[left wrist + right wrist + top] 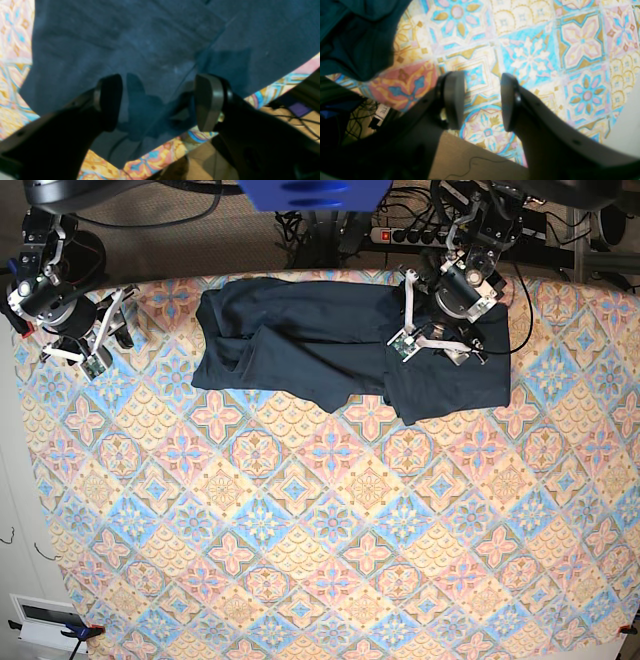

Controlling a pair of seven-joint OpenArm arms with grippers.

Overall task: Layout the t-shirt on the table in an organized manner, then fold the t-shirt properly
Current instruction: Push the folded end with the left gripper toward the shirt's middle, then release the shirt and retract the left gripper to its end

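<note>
The dark navy t-shirt [330, 340] lies crumpled and partly folded over itself at the far edge of the table [300, 530], right of centre. My left gripper [432, 345] hovers over the shirt's right part. In the left wrist view it [160, 102] is open and empty well above the fabric [150, 42], near the shirt's edge. My right gripper [85, 360] is at the table's far left corner, apart from the shirt. In the right wrist view it [482, 100] is open and empty over the bare patterned cloth [532, 50], with a bit of shirt [357, 37] at upper left.
A power strip [410, 237] and cables lie on the floor behind the table's far edge. A blue mount [315, 192] stands at the top centre. The table edge and floor show close under both grippers [470, 160].
</note>
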